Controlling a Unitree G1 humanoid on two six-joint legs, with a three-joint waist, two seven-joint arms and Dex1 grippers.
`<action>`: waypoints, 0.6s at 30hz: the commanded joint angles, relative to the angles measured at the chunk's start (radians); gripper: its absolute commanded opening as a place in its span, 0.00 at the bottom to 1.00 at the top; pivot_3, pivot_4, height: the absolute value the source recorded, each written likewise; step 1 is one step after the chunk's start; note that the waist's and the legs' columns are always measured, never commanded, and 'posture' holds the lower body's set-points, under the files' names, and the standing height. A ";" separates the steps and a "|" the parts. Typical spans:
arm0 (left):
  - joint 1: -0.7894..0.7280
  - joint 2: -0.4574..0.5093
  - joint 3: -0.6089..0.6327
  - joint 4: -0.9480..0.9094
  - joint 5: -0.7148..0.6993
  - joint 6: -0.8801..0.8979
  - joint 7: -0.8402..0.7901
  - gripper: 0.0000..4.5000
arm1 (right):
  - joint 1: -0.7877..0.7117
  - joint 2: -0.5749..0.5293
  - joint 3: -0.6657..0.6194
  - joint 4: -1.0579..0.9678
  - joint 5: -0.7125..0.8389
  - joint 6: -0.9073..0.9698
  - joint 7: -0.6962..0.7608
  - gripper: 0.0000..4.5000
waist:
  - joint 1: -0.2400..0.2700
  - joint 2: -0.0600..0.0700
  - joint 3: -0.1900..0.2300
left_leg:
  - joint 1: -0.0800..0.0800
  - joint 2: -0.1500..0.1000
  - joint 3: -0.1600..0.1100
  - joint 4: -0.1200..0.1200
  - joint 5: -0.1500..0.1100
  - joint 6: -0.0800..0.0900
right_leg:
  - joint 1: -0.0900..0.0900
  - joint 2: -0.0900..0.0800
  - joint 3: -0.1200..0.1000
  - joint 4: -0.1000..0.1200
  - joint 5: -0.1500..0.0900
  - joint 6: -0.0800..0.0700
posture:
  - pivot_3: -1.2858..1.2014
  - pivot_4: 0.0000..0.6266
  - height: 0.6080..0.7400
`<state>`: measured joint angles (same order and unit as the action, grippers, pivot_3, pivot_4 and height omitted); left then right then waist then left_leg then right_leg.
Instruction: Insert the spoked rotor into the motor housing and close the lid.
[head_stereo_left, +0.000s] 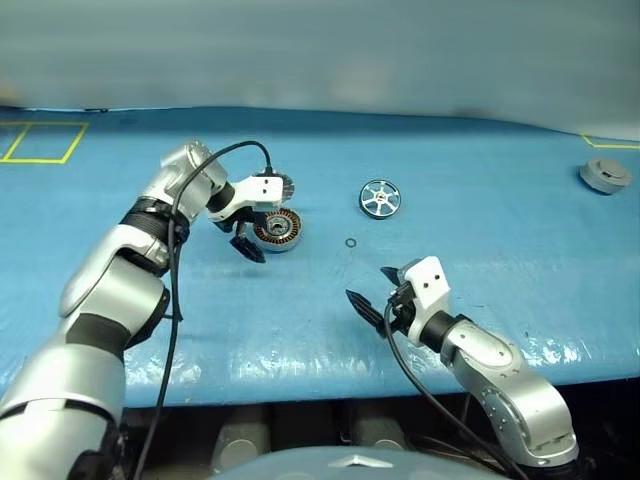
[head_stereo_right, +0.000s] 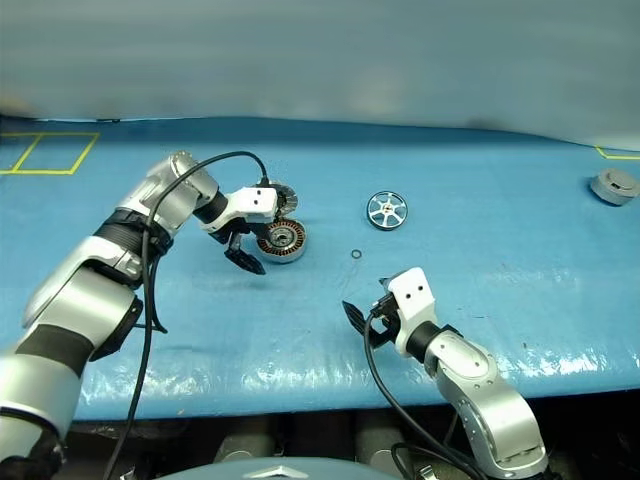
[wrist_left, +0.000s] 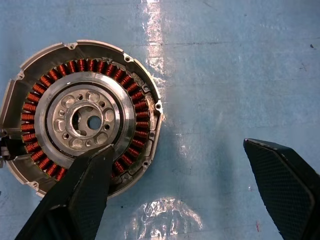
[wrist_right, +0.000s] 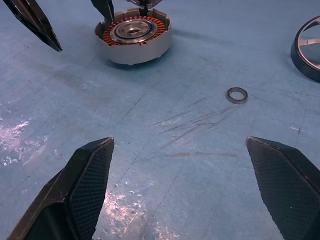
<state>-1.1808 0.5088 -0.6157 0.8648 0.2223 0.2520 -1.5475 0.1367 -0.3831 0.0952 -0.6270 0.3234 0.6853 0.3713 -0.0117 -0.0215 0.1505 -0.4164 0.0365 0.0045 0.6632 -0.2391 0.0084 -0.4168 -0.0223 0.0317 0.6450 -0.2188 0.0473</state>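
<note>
Risk at this moment centred on the left gripper (head_stereo_left: 252, 238), which hung over the motor housing (head_stereo_left: 277, 230) with its jaws spread wide and empty; in the left wrist view one black finger (wrist_left: 82, 192) overlapped the housing's rim and copper windings while the other stood well clear over bare blue table (head_stereo_left: 480, 200). If it closed from there, the judgement was that one pad would likely bear on the windings or clip the rim off-centre, tipping or skidding the shallow cup across the slick cover. The spoked rotor (head_stereo_left: 380, 197) lay flat on the table, apart from the housing to the robot's right, not yet inserted. A tiny dark ring (head_stereo_left: 351, 242) sat loose between the two, near the likely path of a carried rotor; a low sweep could knock it away. The right gripper (head_stereo_left: 383, 292) hovered low near the table's front edge, jaws also spread and holding nothing, pointing toward the housing and ring. The lid (head_stereo_left: 605, 176) rested far off at the robot's right, well apart from everything, a long reach that might strain the right arm's approach. Whether the housing was being touched could not be told for certain.
</note>
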 joint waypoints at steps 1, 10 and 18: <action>-0.072 -0.027 -0.030 0.044 0.069 -0.009 -0.030 1.00 | -0.013 0.001 -0.002 -0.005 0.004 -0.024 0.010 0.99 | -0.001 0.000 0.000 | 0.000 0.000 0.000 0.000 0.000 0.000 | 0.000 0.000 0.000 0.000 0.000 0.000 | 0.52 0.24 1.00; -0.135 -0.123 -0.072 0.120 0.178 -0.013 -0.061 1.00 | -0.022 -0.031 -0.015 -0.007 0.012 -0.008 0.043 0.99 | -0.002 0.000 0.000 | 0.000 0.000 0.000 0.000 0.000 0.001 | 0.000 0.000 0.000 0.000 0.000 0.001 | 0.52 0.24 1.00; -0.152 -0.176 -0.057 0.168 0.209 -0.019 -0.038 1.00 | -0.015 -0.041 -0.016 -0.019 0.014 0.000 0.043 0.99 | -0.003 0.000 0.000 | 0.000 0.000 0.000 0.000 0.000 0.001 | 0.000 0.000 0.000 0.000 0.001 0.001 | 0.52 0.24 1.00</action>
<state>-1.2954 0.3337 -0.6872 1.0246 0.4200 0.2460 -1.5913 0.1237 -0.4234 0.0928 -0.6090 0.3256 0.6878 0.4142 -0.0144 -0.0217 0.1507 -0.4167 0.0365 0.0042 0.6634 -0.2395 0.0092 -0.4170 -0.0222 0.0319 0.6454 -0.2182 0.0488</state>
